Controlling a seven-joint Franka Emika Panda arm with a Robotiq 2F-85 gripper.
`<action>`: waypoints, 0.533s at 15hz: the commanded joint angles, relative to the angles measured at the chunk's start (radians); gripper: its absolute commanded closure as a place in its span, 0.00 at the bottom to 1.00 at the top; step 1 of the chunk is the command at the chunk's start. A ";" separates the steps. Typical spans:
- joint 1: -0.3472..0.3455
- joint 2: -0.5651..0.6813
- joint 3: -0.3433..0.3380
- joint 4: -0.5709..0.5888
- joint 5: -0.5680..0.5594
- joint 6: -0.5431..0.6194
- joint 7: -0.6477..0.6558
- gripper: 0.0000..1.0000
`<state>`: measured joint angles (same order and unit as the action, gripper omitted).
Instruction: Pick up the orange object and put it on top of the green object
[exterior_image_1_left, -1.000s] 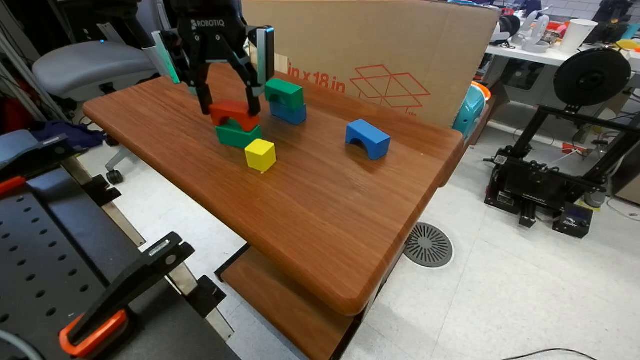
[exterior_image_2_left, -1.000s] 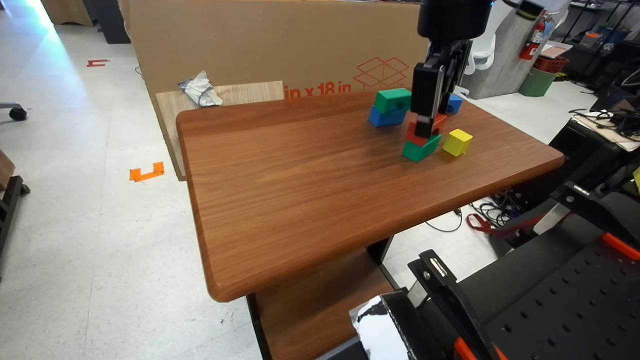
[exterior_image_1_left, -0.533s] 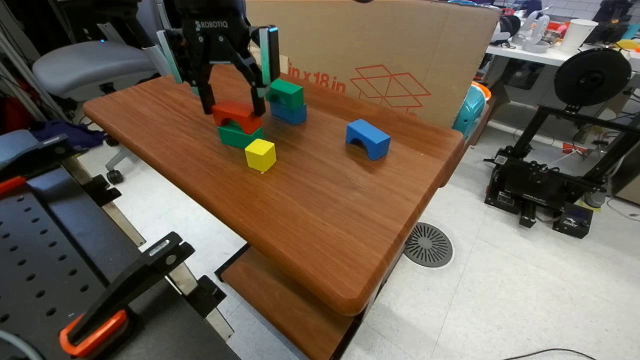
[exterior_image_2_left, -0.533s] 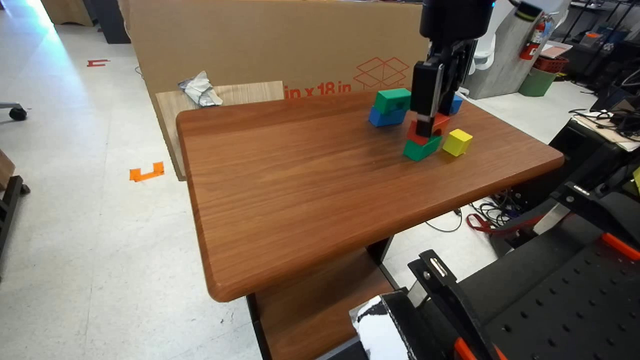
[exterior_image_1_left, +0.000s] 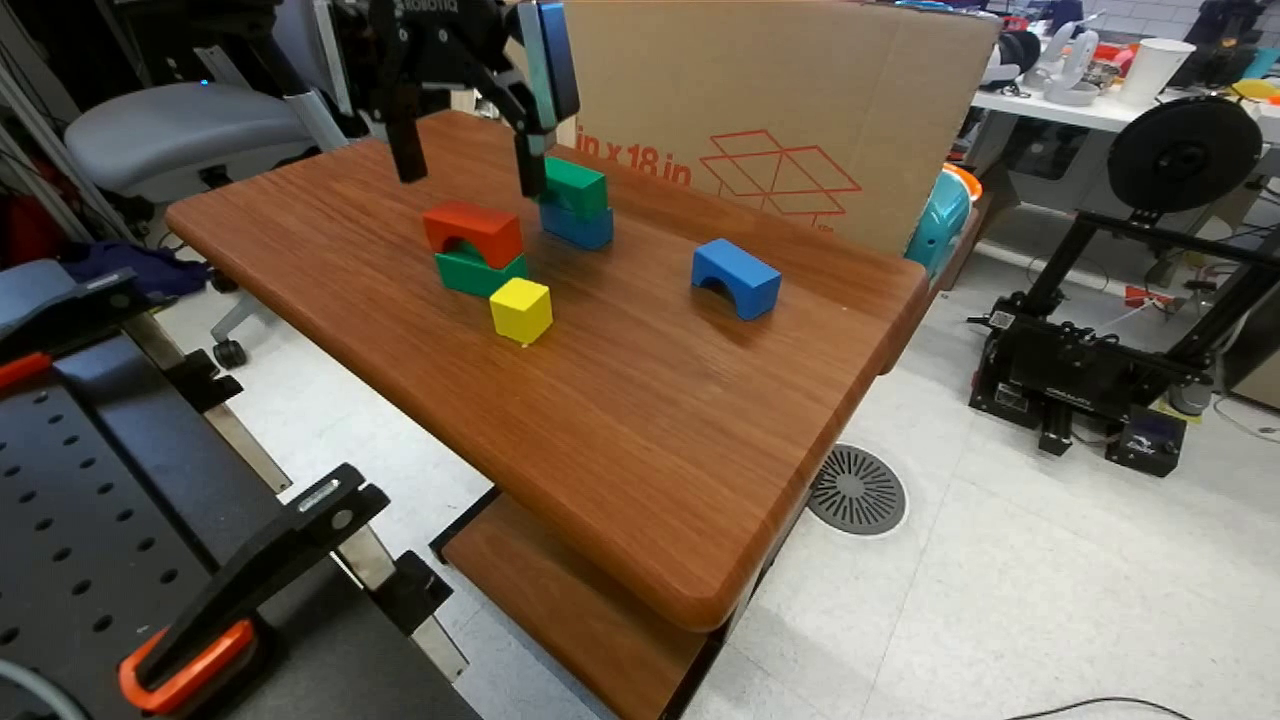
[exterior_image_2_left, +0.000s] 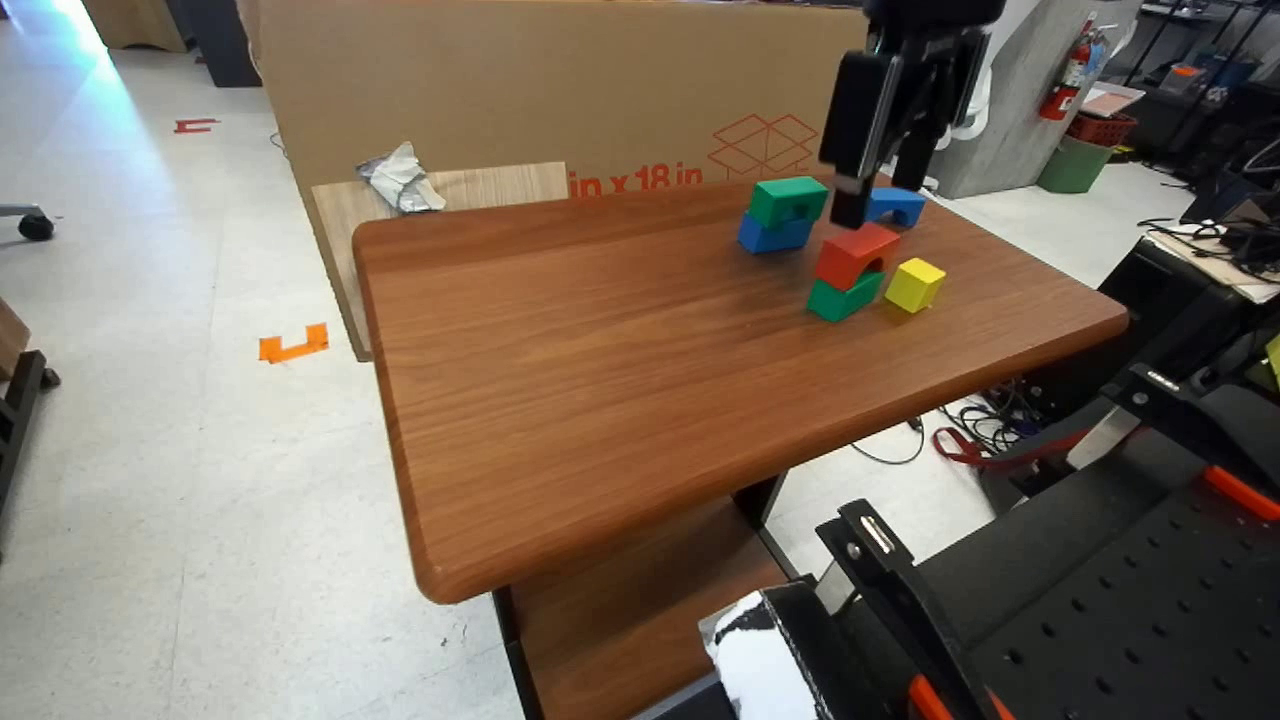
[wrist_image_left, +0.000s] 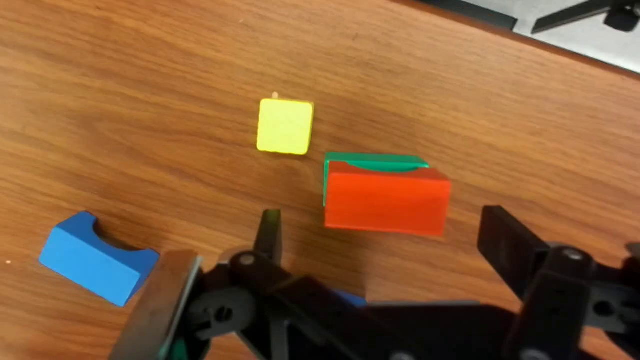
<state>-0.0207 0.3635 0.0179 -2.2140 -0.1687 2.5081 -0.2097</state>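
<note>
Well, my black gripper (exterior_image_1_left: 472, 186) hangs wide, empty, likely so I won't drag the red-orange arched block (wrist_image_left: 387, 202) resting on the green rectangular block (exterior_image_1_left: 464, 274), inside the edges of the wood-grained tabletop (exterior_image_1_left: 640, 410).

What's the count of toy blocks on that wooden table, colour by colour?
Orange: 1 (the orange arch)
Green: 2 (the low green block under the orange arch, and the green arch)
Blue: 2 (the blue block under the green arch, and the separate blue arch)
Yellow: 1 (the yellow cube)
Total: 6
</note>
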 joint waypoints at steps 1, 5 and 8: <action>-0.101 -0.184 0.049 -0.074 0.232 -0.079 -0.116 0.00; -0.081 -0.183 0.004 -0.041 0.237 -0.094 -0.101 0.00; -0.082 -0.208 0.004 -0.060 0.243 -0.098 -0.102 0.00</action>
<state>-0.1213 0.1557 0.0402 -2.2763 0.0703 2.4127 -0.3099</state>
